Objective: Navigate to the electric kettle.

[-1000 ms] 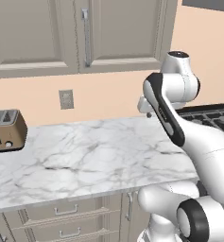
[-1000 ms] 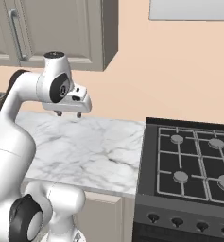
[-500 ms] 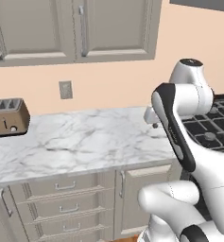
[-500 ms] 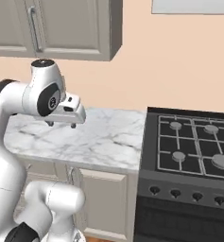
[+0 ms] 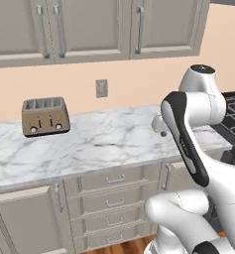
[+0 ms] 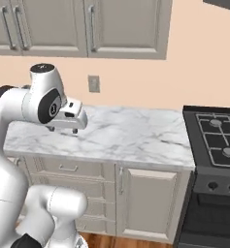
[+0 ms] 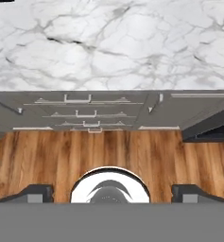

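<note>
The electric kettle is out of view. My gripper (image 6: 63, 129) hangs above the marble counter (image 6: 131, 133), pointing down, held in front of the arm's upper link. It also peeks out left of the arm as a gripper (image 5: 160, 128) over the counter's right part. In the hand view the gripper (image 7: 111, 193) is open: its dark fingertips (image 7: 36, 193) stand far apart with nothing between them, above the wood floor (image 7: 47, 156) and the counter's front edge.
A brown four-slot toaster (image 5: 45, 115) stands on the counter at the left. A wall outlet (image 5: 101, 88) sits above the counter, under beige wall cabinets (image 5: 89, 27). A black gas stove (image 6: 216, 145) borders the counter on the right. Drawers (image 5: 109, 198) run below.
The whole picture has shifted: the base has driven back and leftward. The toaster has come further into the left base view, and the stove has slid toward the right edge. The gripper stays open.
</note>
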